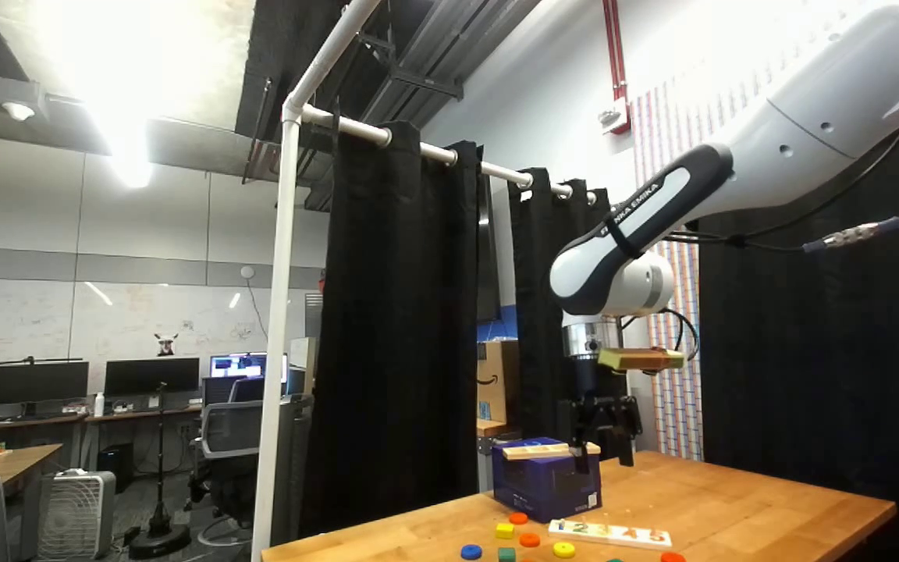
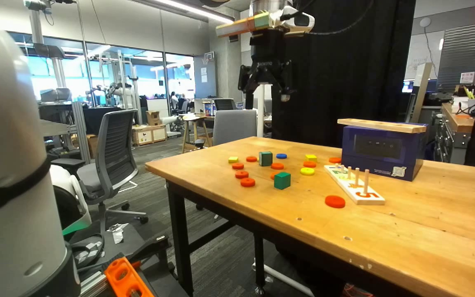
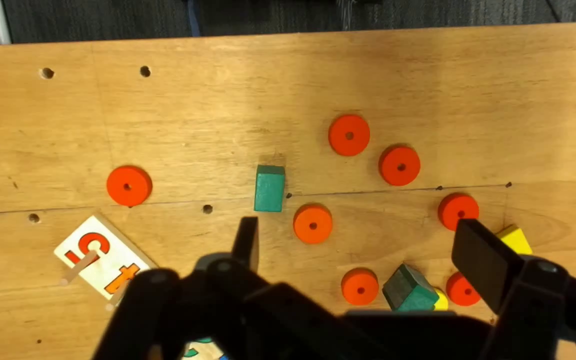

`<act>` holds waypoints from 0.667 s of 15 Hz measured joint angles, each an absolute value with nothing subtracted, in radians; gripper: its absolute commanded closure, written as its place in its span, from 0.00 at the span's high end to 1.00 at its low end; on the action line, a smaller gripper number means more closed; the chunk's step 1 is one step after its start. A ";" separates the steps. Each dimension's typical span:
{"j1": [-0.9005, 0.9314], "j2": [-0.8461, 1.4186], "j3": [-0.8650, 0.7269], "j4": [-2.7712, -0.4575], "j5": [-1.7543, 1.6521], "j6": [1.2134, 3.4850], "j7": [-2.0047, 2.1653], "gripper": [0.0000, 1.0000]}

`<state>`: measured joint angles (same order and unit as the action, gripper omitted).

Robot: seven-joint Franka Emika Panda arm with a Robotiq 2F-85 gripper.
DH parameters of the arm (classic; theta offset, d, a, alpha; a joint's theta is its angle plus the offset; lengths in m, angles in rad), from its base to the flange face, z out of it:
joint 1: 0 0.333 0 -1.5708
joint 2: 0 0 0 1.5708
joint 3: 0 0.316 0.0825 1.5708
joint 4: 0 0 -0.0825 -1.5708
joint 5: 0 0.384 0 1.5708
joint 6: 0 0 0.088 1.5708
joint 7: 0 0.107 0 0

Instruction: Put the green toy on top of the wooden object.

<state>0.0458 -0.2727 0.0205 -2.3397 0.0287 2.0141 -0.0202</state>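
- In the wrist view, the gripper (image 3: 357, 235) is wide, its two black fingers (image 3: 483, 260) set far apart above the table (image 3: 208, 125).
- A green block (image 3: 269, 189) lies on the tabletop there, near an orange ring (image 3: 309, 220), with two red rings (image 3: 342, 134) further to the right.
- A dark green block (image 3: 409, 287) lies lower down, near more rings, a bit of something yellow showing at its edge.
- A yellow block (image 3: 517, 241) is partly hidden behind a finger, and the gripper's body covers much of a number board (image 3: 113, 260) with pegs.
- In an exterior view, the gripper hangs well above the table, fingers apart and pointing down.
- Here the green block is closer to the camera than the dark green block; I cannot tell which is the toy meant.
- To the right, a blue box (image 2: 379, 150) carries a wooden plank (image 2: 382, 125) across its top; the number board lies just beside the box, its pegs upright.
- A blue disc (image 2: 281, 156) and a yellow disc (image 2: 307, 171) lie between the dark green block and the box.
- An office chair (image 2: 114, 152) stands near the table, and a black curtain (image 2: 336, 74) hangs beyond it.
- In an exterior view, the robot arm (image 1: 793, 140) reaches in from the upper right, and the gripper hides part of the plank and box.
- The lower edge crops the green blocks; a white pole (image 1: 284, 234) and a fan (image 1: 75, 515) stand further left.
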 measured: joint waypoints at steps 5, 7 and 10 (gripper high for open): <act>0.024 -0.177 0.006 -2.341 0.029 2.080 -0.021 1.00; 0.017 -0.150 -0.002 -2.348 0.029 2.105 -0.022 1.00; 0.011 -0.116 -0.008 -2.373 0.029 2.152 -0.022 1.00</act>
<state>0.0106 -0.1156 -0.0082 -2.3730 0.0289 2.1520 -0.0225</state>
